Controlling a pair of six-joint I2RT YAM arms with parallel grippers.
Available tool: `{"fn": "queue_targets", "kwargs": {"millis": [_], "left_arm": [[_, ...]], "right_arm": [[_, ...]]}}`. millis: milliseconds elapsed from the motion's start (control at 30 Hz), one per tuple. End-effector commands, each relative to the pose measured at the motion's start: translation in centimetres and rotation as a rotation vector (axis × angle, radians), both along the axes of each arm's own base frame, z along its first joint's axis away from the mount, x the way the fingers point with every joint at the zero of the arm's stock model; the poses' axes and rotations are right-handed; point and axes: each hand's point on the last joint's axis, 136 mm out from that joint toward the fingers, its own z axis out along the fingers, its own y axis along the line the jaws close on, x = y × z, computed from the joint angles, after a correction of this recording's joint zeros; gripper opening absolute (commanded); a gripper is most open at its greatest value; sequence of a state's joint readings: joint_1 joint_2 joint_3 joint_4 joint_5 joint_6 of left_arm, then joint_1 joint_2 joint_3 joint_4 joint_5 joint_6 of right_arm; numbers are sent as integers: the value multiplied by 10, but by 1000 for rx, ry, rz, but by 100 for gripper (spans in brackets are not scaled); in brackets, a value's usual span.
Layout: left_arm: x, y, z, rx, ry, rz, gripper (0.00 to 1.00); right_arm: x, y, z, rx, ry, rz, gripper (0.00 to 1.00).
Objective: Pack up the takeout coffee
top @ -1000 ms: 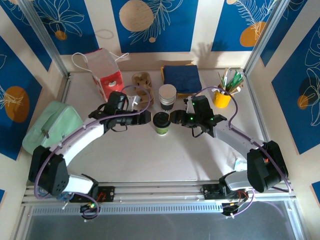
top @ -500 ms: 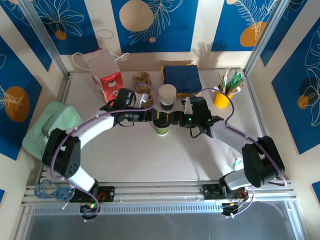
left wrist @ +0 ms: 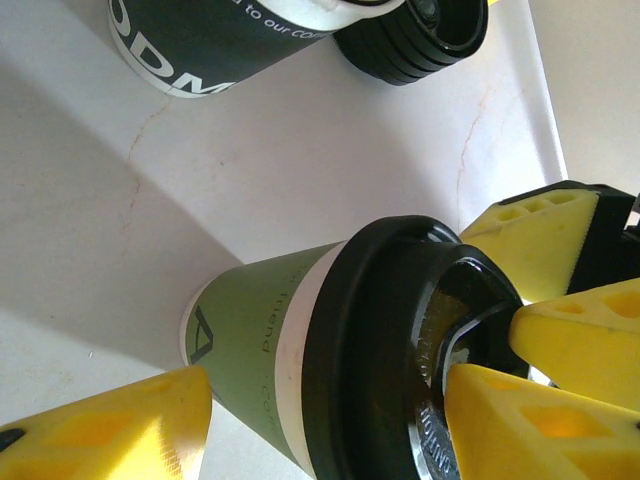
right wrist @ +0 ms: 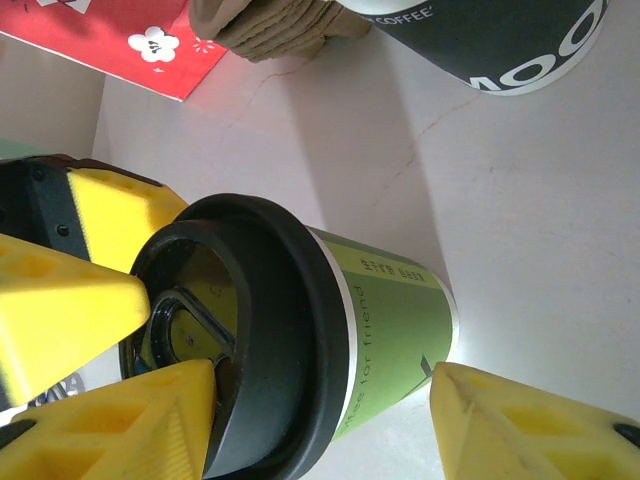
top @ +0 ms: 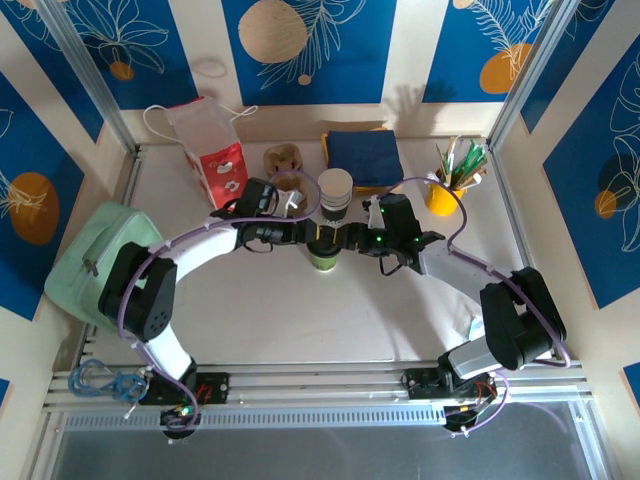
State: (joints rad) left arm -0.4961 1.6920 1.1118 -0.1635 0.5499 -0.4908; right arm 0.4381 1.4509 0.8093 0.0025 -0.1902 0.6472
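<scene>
Left pincer (top: 306,233) and right pincer (top: 346,237) meet from opposite sides at the small green-sided paper cup with a white rim and round black plastic lid (top: 322,257). The cup stands upright near the middle of the pale worktop (top: 300,320), just on the near side of a stack of dark paper cups with white rims (top: 335,193).

From the left wrist, the left pincer is released, its jaws spread wide with the cup between them. One yellow finger (left wrist: 110,425) lies low beside the green wall near the base. The other (left wrist: 540,425) reaches over the top of the black lid. Whether either touches the cup cannot be told.

The right pincer is released as well and sits the same way in its own wrist view. One yellow finger (right wrist: 110,425) is over the lid's sunken top, and the other (right wrist: 545,430) is down beside the green wall close to the base. Each wrist camera also catches the other arm's yellow fingertips at the far side of the lid.

A short stack of black plastic lids (left wrist: 420,35) sits just beside the dark cups. Along the back of the worktop are a red and white paper bag (top: 212,150), a brown cardboard cup carrier (top: 285,160), a dark blue folded pile (top: 362,157) and a yellow cup of sticks and straws (top: 445,192). A mint green bag (top: 100,255) sits at the left side.
</scene>
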Motion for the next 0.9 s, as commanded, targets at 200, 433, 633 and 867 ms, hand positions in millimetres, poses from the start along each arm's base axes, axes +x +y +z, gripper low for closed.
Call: {"fn": "queue_targets", "kwargs": {"millis": [200, 433, 633, 867], "left_arm": [[5, -7, 13, -24, -45, -27, 61], [1, -6, 10, -33, -39, -32, 56], [0, 1, 0, -17, -28, -16, 53], [-4, 6, -11, -4, -8, -6, 50]], "right_arm": [[4, 0, 5, 9, -29, -4, 59], [5, -1, 3, 5, -22, -8, 59], [7, -1, -3, -11, 9, -21, 59], [7, -1, -10, -53, 30, -36, 58]]}}
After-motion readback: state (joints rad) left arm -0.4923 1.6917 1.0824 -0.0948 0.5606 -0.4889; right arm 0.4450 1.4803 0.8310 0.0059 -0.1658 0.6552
